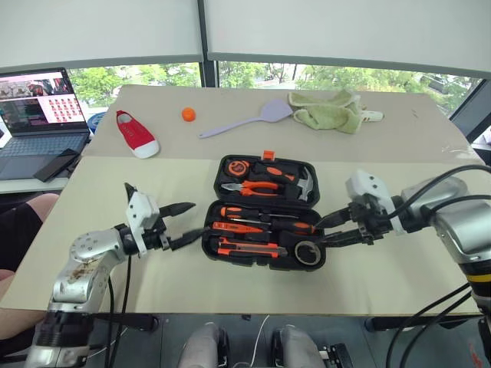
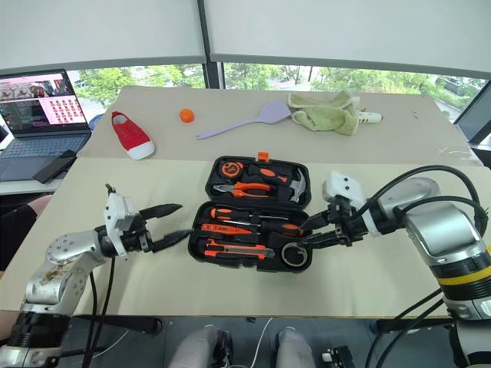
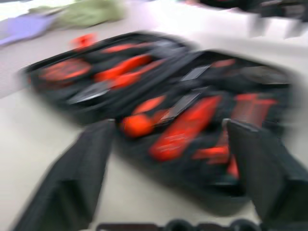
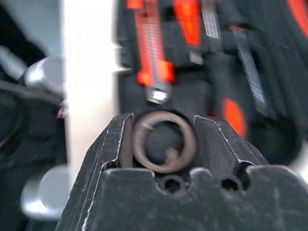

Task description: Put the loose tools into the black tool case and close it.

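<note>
The black tool case (image 1: 230, 201) lies open in the middle of the table. In its near half rest two orange-and-black screwdrivers (image 1: 265, 215), a small orange screwdriver (image 1: 236, 228), the utility knife (image 1: 249, 248) and the dark tape roll (image 1: 308, 251). My left gripper (image 1: 188, 224) hovers open just left of the case, pointing at it. From the right, my right gripper (image 1: 326, 230) angles down at the case's right end. It is open, and the tape roll (image 4: 163, 142) sits in its slot just past the fingertips (image 4: 120, 130).
Pliers (image 1: 257, 188), a tape measure (image 1: 236, 166) and a hammer (image 1: 298, 181) fill the case's far half. Beyond it lie a lilac spatula (image 1: 249, 119), green cloth (image 1: 330, 110), orange ball (image 1: 188, 114) and red shoe (image 1: 136, 133). A laptop (image 1: 42, 115) stands far left.
</note>
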Motion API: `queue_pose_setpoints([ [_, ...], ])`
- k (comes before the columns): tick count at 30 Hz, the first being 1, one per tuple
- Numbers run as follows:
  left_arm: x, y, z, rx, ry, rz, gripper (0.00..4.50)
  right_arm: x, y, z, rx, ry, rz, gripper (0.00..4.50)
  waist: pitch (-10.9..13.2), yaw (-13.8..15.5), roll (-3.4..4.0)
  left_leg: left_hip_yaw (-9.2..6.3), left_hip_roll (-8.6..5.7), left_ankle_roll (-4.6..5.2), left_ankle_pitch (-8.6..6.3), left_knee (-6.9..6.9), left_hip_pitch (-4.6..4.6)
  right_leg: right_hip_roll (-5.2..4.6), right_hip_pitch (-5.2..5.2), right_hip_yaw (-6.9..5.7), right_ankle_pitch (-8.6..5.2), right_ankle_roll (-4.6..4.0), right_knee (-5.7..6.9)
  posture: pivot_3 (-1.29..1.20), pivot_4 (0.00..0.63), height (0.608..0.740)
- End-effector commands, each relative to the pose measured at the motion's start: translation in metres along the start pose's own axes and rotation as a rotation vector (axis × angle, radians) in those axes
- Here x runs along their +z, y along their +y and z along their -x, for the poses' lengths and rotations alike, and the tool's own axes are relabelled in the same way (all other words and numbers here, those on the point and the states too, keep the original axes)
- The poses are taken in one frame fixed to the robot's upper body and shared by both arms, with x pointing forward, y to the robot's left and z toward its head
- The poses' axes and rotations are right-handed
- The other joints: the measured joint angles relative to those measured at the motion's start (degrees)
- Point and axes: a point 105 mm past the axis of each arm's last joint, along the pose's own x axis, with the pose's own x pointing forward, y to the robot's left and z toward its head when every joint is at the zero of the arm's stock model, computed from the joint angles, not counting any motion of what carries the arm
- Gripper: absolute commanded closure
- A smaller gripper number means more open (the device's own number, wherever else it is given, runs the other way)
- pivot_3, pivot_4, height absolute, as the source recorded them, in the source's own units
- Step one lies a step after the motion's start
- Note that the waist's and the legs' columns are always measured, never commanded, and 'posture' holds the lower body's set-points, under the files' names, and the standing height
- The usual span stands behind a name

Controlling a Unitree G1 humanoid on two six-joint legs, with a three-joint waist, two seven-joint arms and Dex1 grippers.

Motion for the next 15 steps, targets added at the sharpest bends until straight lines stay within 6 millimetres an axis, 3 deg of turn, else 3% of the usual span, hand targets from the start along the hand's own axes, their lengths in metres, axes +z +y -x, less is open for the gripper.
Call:
queue_pose_setpoints([
  [1, -0.004, 0.018, -0.013, 0.083, 0.059, -0.049, 2.25, -0.014, -0.046, 0.01, -0.277, -0.018, 0.159, 3.53, 0.0, -0.05, -0.02, 0.01, -0.02, -0.02, 0.01, 0.0, 0.01, 0.05, 0.02, -0.01, 0.0, 0.0, 0.01, 0.0, 0.15, 0.74],
  [4, -0.005, 0.027, -0.036, 0.08, 0.082, -0.074, 3.34, -0.022, -0.063, -0.002, -0.381, -0.02, 0.273, 4.48, 0.01, -0.08, -0.03, 0.12, -0.07, -0.1, 0.07, 0.0, -0.03, 0.16, -0.01, 0.01, 0.0, 0.03, 0.02, 0.0, 0.15, 0.74],
  [7, -0.006, 0.028, -0.052, 0.052, 0.094, -0.086, 4.47, -0.026, -0.069, -0.014, -0.402, -0.021, 0.3, 4.5, 0.02, -0.23, -0.03, 0.15, -0.01, -0.23, 0.17, 0.01, -0.08, 0.3, -0.08, 0.04, -0.01, 0.04, 0.02, 0.0, 0.15, 0.74],
  [12, -0.015, 0.015, -0.077, -0.029, 0.114, -0.055, 4.47, -0.023, -0.066, -0.035, -0.387, -0.071, 0.274, 4.5, 0.02, -0.67, -0.03, 0.15, 0.06, -0.36, 0.26, 0.0, -0.06, 0.4, -0.06, 0.06, -0.01, 0.04, 0.03, 0.0, 0.15, 0.74],
  [15, -0.018, 0.002, -0.079, -0.105, 0.13, -0.044, 4.47, -0.02, -0.059, -0.036, -0.364, -0.094, 0.273, 4.5, 0.02, -0.52, -0.03, 0.14, 0.05, -0.36, 0.28, 0.01, -0.06, 0.38, -0.04, 0.05, -0.01, 0.05, 0.05, 0.0, 0.15, 0.74],
])
